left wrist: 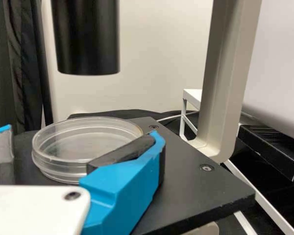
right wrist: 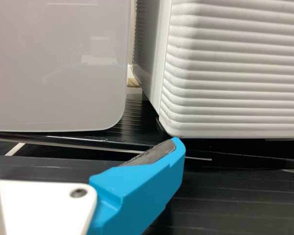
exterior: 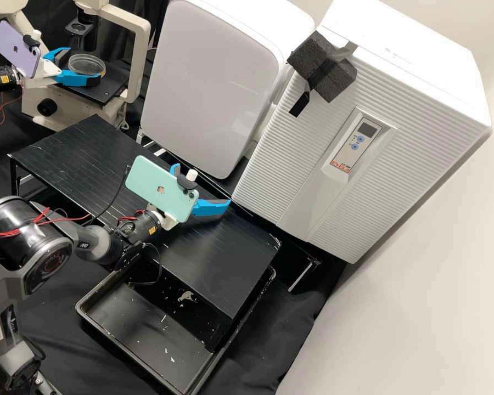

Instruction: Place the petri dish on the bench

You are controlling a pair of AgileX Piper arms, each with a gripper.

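A clear, round petri dish [left wrist: 59,142] lies on the black stage [left wrist: 191,183] of a microscope [exterior: 142,60]. The left gripper [exterior: 83,66] has its blue fingers parted around the dish. Above the black slatted bench [exterior: 219,258], the right gripper [exterior: 203,184] also has its fingers spread wide.

Petri dish [left wrist: 56,157]: partly behind a jaw, left wrist view
Left gripper [exterior: 83,66]: one jaw cut by its view's edge
Right gripper [exterior: 203,185]: partly behind the green phone [exterior: 156,189], high view
Microscope [exterior: 143,60]: top cropped, high view
Display [exterior: 366,129]: too small to read
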